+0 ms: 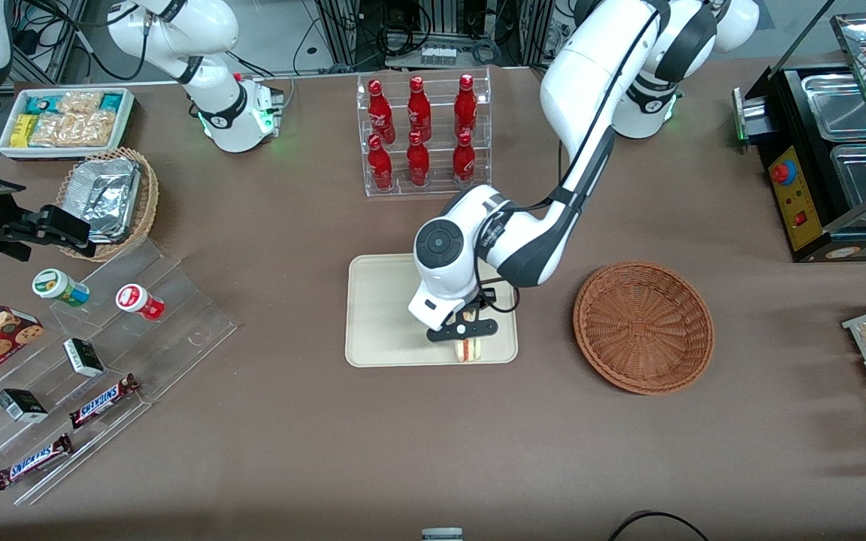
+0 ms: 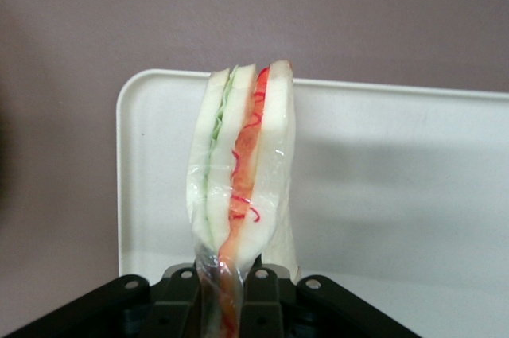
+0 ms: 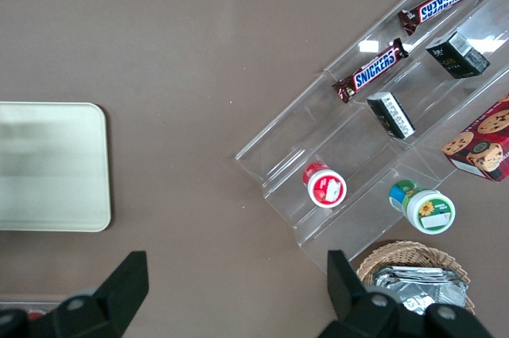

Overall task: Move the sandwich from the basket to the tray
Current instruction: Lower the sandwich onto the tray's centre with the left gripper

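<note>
gripper pinching the sandwich over the tray, basket empty; placing step now, next lower and let go.

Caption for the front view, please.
Gripper shut on the sandwich over the tray's near edge; basket beside it holds nothing.

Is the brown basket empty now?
Empty. The basket shows only bare wicker inside; the sandwich is pinched in the gripper fingers over the tray.
</note>
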`<state>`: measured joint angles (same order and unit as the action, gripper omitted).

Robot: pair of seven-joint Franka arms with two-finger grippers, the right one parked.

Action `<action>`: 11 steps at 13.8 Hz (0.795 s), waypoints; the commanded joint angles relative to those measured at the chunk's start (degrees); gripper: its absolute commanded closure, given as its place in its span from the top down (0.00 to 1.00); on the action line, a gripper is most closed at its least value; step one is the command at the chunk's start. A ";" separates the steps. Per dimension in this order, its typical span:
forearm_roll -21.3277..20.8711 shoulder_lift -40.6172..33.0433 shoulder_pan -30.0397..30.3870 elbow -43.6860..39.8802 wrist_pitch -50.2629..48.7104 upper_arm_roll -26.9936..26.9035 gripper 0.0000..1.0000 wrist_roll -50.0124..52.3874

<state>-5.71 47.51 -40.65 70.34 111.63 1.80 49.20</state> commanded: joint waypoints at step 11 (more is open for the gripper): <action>-0.27 2.93 -3.21 -1.26 -0.72 -0.30 0.00 -0.68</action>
<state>-5.70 49.70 -43.27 70.34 111.61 1.82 48.99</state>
